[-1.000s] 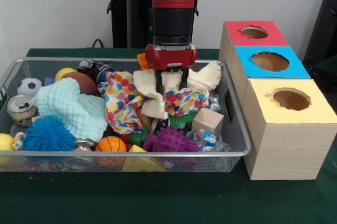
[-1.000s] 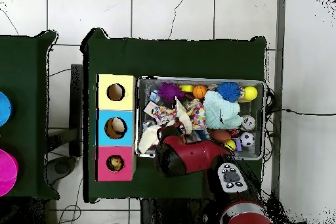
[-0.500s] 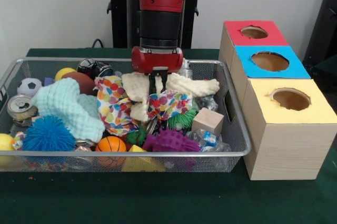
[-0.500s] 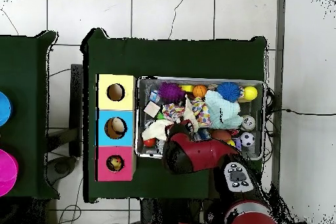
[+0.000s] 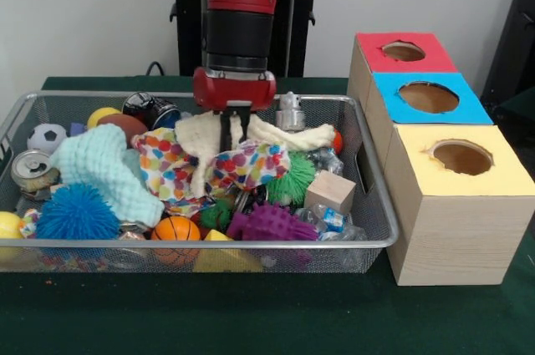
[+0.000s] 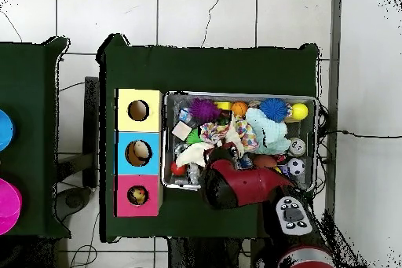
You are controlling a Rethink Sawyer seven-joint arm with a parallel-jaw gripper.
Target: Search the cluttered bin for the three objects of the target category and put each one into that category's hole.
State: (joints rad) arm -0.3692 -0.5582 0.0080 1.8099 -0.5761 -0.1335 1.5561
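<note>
The wire mesh bin [image 5: 209, 244] is full of mixed toys and cloths. My gripper [image 5: 232, 136] hangs low over the bin's middle, at the back. Its fingers are shut on a cream cloth [image 5: 288, 134]. That cloth drapes to both sides over a polka-dot cloth [image 5: 251, 163]. Three boxes with holes stand right of the bin, topped red [image 5: 401, 53], blue [image 5: 426, 98] and yellow [image 5: 460, 159]. In the overhead view my arm [image 6: 235, 186] covers the gripper, beside the bin's rim [image 6: 235, 95].
In the bin lie a mint cloth [image 5: 109, 171], a blue spiky ball [image 5: 75, 213], a small basketball [image 5: 175, 230], a purple spiky toy [image 5: 272, 223], a green spiky ball [image 5: 292, 180], a wooden block [image 5: 330, 190], a soccer ball [image 5: 46, 136] and a can [image 5: 33, 171].
My gripper has moved left in the front view with the cream cloth. Its fingers, open before, have shut on the cloth.
</note>
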